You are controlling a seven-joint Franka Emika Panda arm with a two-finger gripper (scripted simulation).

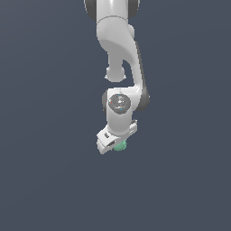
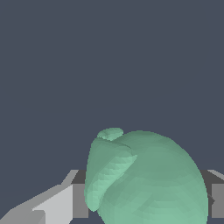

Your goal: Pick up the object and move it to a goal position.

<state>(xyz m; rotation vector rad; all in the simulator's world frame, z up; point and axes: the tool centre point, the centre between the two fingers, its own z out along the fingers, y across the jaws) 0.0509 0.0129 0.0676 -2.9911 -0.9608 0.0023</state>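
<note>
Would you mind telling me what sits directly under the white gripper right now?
A small mint-green ball peeks out beneath the gripper. In the wrist view it lies between the fingers. The gripper covers most of it in the exterior view, so contact with the floor cannot be seen.

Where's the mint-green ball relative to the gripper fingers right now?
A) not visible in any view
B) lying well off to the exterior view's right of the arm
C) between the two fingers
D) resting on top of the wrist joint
C: the wrist view shows the mint-green ball filling the gap with a finger on either side, and in the exterior view it peeks out at the gripper tip.
</note>
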